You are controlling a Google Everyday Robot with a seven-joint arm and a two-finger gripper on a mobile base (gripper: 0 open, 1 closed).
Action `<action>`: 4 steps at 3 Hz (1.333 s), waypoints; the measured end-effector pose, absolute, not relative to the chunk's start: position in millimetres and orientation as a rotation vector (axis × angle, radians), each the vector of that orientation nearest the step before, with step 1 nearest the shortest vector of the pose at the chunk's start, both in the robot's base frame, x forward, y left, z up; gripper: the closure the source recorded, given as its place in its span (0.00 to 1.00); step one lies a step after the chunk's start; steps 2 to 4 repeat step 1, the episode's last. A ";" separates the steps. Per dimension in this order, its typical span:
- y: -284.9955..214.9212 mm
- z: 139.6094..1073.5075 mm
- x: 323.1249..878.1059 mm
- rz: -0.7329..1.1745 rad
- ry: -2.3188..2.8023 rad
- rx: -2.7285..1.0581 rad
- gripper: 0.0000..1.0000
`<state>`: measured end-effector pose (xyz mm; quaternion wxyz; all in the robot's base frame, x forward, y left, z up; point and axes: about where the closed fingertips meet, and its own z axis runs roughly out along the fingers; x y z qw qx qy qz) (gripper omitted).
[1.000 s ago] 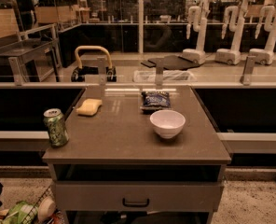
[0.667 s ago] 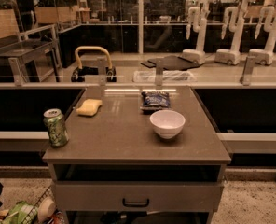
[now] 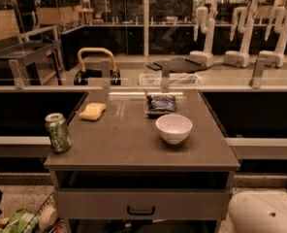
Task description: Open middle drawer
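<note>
The middle drawer (image 3: 142,204) is a wide grey front at the bottom of the view, under the cabinet top (image 3: 134,152). A small black curved handle (image 3: 141,210) sits at its centre. The front looks flush with the cabinet frame. Above it is a dark recess (image 3: 142,179) with no front panel. My gripper is not in view. Only a white rounded part of my arm (image 3: 263,212) shows at the bottom right corner, to the right of the drawer and apart from the handle.
On the cabinet top stand a green soda can (image 3: 57,132) at the left edge, a yellow sponge (image 3: 92,111), a dark snack bag (image 3: 161,104) and a white bowl (image 3: 173,128). A basket with packets (image 3: 22,221) is on the floor at the bottom left. A railing (image 3: 143,88) runs behind the cabinet.
The white part of my arm has come into view at the bottom right corner. The drawer and the things on the top have not moved.
</note>
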<state>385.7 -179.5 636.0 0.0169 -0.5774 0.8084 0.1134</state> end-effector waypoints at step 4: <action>-212.5 708.7 382.5 0.275 2.424 -1.848 0.00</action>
